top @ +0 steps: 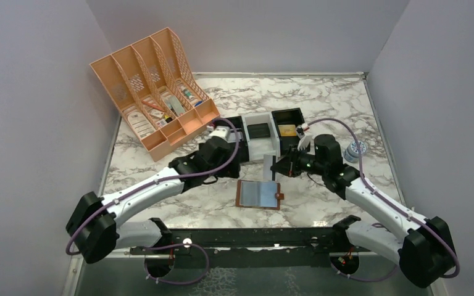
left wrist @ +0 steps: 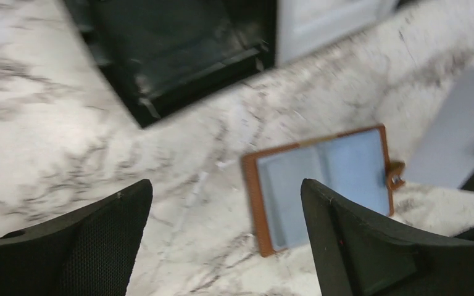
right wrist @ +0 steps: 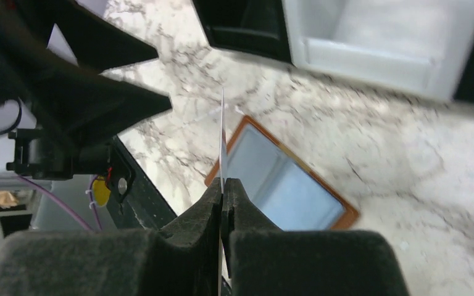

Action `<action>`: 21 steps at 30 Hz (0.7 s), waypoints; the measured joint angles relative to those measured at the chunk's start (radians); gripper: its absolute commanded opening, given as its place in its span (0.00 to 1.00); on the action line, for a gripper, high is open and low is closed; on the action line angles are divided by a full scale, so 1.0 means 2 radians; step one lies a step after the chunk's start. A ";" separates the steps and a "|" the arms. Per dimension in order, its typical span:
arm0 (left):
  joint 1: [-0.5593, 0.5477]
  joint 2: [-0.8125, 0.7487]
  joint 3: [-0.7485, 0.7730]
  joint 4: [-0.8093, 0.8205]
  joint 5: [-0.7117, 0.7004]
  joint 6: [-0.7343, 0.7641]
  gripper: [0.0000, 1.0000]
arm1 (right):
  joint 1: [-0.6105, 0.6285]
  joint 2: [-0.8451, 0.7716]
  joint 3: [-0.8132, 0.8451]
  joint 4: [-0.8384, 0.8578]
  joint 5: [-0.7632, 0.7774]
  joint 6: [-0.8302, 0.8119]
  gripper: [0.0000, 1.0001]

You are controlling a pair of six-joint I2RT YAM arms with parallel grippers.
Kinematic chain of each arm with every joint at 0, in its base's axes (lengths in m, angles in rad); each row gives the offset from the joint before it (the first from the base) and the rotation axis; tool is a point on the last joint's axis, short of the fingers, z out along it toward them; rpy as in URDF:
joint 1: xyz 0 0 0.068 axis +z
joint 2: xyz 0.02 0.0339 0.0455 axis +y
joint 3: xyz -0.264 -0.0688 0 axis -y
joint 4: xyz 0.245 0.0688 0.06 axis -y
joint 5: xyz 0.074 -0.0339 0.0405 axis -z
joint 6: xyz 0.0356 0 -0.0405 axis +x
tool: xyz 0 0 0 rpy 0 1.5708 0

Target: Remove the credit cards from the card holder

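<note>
Left pincer [left wrist: 225, 194] wide open, right pincer [right wrist: 222, 185] pinched tight.

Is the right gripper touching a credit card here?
Touching. The right wrist view shows the right gripper pinching the credit card, seen edge-on, with no gap.

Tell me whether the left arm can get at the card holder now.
Probably yes: the left gripper hangs open near the card holder, spread and uncovered; the right gripper holds a card aside.

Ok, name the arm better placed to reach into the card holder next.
Left. The left pincer is open, empty, facing the card holder; the right pincer is shut on a credit card.
</note>
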State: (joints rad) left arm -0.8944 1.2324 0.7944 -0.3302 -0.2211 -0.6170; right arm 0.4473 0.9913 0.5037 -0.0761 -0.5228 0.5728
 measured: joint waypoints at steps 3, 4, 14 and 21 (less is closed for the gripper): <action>0.060 -0.031 0.000 -0.022 0.000 0.012 0.97 | 0.039 0.015 0.035 -0.002 0.035 -0.028 0.01; 0.081 -0.043 0.002 -0.033 -0.003 0.018 0.98 | 0.058 0.021 0.049 -0.004 0.054 -0.041 0.01; 0.154 -0.136 0.004 -0.090 -0.054 0.042 0.99 | 0.178 0.118 0.157 -0.002 0.216 -0.172 0.01; 0.156 -0.172 -0.005 -0.109 -0.108 0.071 0.99 | 0.216 0.199 0.211 0.022 0.303 -0.296 0.01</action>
State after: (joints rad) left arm -0.5831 0.8886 0.7853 -0.5480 -0.4377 -0.4744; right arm 0.8803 1.3895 0.9249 -0.0330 0.0826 -0.0185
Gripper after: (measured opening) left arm 0.991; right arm 0.015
